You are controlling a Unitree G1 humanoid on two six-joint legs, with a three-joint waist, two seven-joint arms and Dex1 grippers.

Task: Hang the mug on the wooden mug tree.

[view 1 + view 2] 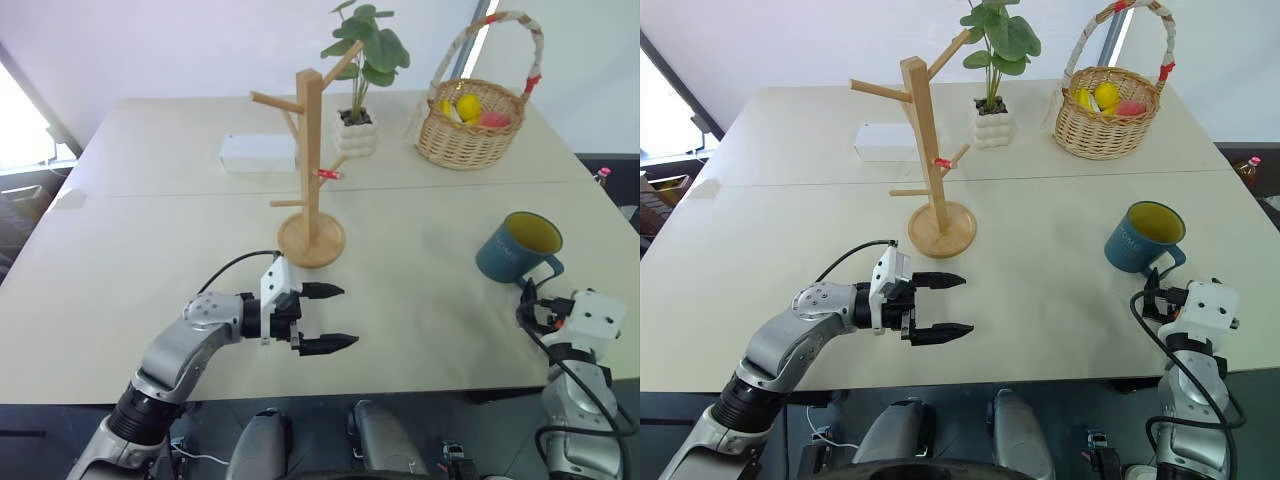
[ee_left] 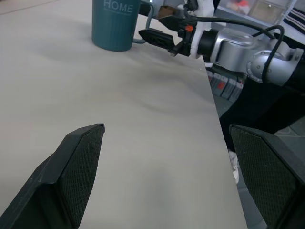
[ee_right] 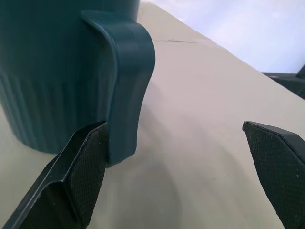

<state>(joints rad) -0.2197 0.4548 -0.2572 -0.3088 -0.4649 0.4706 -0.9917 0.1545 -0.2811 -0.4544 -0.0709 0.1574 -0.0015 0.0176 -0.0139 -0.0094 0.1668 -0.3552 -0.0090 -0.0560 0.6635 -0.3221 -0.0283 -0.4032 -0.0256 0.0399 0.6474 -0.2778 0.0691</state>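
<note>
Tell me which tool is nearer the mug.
Right. The right tool is open right at the mug, by its handle; the left tool, also open, hovers mid-table, well away.

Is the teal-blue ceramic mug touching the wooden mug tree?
Apart. In the left eye view, the mug stands well right of the tree, bare table between.

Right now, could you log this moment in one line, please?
mug: upright on table, unhung | right gripper: open at handle | left gripper: open, empty
</note>
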